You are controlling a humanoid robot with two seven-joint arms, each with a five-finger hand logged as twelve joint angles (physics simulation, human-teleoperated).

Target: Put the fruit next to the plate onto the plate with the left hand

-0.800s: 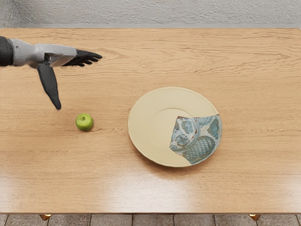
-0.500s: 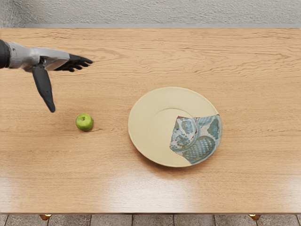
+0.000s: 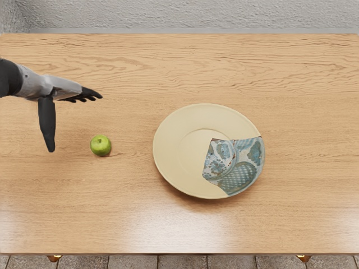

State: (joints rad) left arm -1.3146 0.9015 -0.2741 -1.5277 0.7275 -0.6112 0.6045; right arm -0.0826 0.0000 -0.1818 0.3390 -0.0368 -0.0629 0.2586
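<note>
A small green apple (image 3: 100, 145) lies on the wooden table (image 3: 179, 224), a short way left of the cream plate (image 3: 185, 143). The plate carries a blue-patterned patch on its right part. My left hand (image 3: 64, 106) comes in from the left edge and hovers up and to the left of the apple, apart from it. Its fingers (image 3: 87, 94) stretch out to the right and the thumb (image 3: 47, 123) hangs straight down, so the hand is open and holds nothing. The right arm does not show.
The table's far edge meets a grey wall (image 3: 179, 14). Bare wood lies between the apple and the plate and along the near edge.
The left hand has drawn back to the left and sunk lower toward the table. The apple and the plate have stayed where they were.
</note>
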